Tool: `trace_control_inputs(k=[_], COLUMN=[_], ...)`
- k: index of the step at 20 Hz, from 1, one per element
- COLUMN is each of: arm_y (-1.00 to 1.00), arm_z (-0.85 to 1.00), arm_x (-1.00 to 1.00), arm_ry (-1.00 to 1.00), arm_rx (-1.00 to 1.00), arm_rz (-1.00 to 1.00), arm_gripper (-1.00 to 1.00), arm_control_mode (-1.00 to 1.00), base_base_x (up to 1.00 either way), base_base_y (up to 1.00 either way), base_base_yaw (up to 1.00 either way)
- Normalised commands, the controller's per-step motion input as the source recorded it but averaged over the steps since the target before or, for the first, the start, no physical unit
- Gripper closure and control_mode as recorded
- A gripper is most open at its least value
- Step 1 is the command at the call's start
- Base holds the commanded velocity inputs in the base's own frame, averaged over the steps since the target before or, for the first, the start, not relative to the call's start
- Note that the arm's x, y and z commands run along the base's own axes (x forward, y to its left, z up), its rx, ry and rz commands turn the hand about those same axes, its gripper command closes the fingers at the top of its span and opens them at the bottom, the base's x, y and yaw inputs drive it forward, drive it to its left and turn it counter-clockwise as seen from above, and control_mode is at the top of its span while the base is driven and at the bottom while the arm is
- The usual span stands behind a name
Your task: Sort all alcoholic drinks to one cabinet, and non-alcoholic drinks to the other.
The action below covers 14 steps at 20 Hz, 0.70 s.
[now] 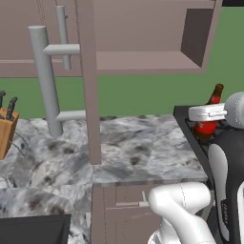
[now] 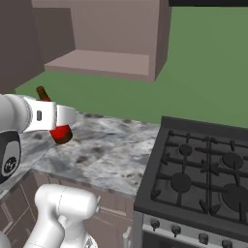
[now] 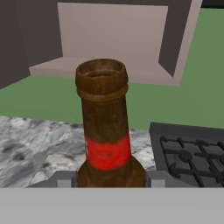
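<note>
An amber-brown long-necked bottle with a red label (image 3: pixel 105 131), one of the alcoholic drinks, sits between my gripper's (image 3: pixel 107 180) fingers, and the jaws are closed on its upper body. In the left base view the bottle (image 1: pixel 214 101) leans slightly at the right, by the stove's edge, with my gripper (image 1: pixel 208 121) around it. Seen from the right base, the bottle (image 2: pixel 61 132) is tilted over the marble counter (image 2: pixel 111 150) at the left, in my gripper (image 2: pixel 60 125). The open upper cabinet (image 3: pixel 109 39) lies ahead, above and beyond the bottle.
The cabinet's open door (image 1: pixel 88 81) with a long grey handle (image 1: pixel 45 78) hangs over the counter (image 1: pixel 133 152). A black gas stove (image 2: pixel 203 169) stands to the right. A knife block (image 1: pixel 7 126) sits at the far left.
</note>
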Motion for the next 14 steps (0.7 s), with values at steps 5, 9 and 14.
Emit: trace_control_inputs(k=[5, 9, 14], arm_y=[0.00, 0.04, 0.03], arm_z=[0.00, 0.03, 0.20], arm_x=[0.00, 0.00, 0.00], arm_ry=[0.00, 0.00, 0.00], arm_rx=[0.00, 0.00, 0.00], arm_rz=[0.00, -0.01, -0.03], arm_gripper=[1.00, 1.00, 1.00], arm_control_mode=[1.00, -1.00, -1.00], base_base_x=[0.00, 0.00, 0.00], base_base_y=[0.03, 0.03, 0.00], base_base_yaw=[0.00, 0.00, 0.00])
